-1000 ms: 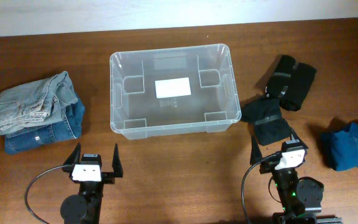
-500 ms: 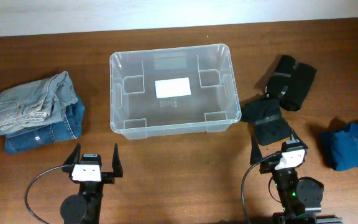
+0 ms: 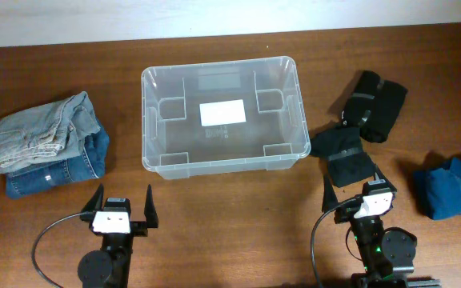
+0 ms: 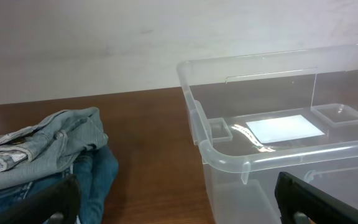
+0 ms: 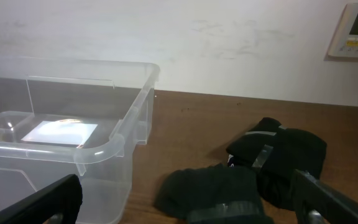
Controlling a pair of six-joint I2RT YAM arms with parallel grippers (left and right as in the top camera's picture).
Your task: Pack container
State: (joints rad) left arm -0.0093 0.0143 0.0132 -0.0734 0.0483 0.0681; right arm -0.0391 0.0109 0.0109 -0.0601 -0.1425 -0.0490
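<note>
Nothing has moved: container [image 3: 224,164] at 12 o'clock stays empty; left fingers [image 3: 96,198] and right fingers [image 3: 327,194] are spread, idle. Packing is unstarted.

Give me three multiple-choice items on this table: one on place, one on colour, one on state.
1. The jeans lie: A left of the container; B inside it; C right of it.
2. The clothes just right of the container are: A white; B black; C red.
3. The container is: A lidded; B half full; C empty.
Answers: 1 A, the jeans sit beyond its left wall. 2 B, those clothes are black. 3 C, only its label shows inside, and no lid is on.
</note>
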